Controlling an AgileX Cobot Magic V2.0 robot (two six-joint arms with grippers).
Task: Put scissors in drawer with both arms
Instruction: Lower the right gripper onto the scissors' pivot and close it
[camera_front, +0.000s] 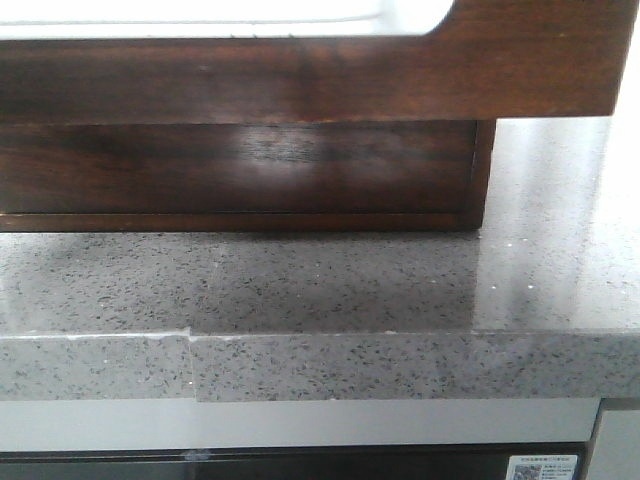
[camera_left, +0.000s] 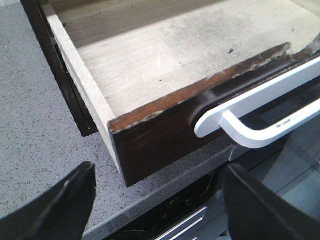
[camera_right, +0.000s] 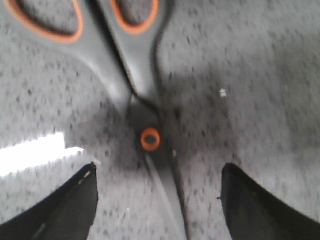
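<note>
Scissors (camera_right: 145, 115) lie flat on speckled grey countertop (camera_right: 250, 75), between the spread fingers of the right gripper (camera_right: 157, 200) hovering over them, nothing gripped. Left gripper (camera_left: 155, 200), fingers also apart and empty, hangs just off the pulled-out drawer (camera_left: 165, 135) with white handle (camera_left: 260, 122). Drawer sits on the counter.

We see the drawer (camera_left: 165, 75) pulled open, its floor bare; its white handle (camera_left: 260, 120) projects over the counter (camera_front: 330, 280) edge, narrowing frontal access.
</note>
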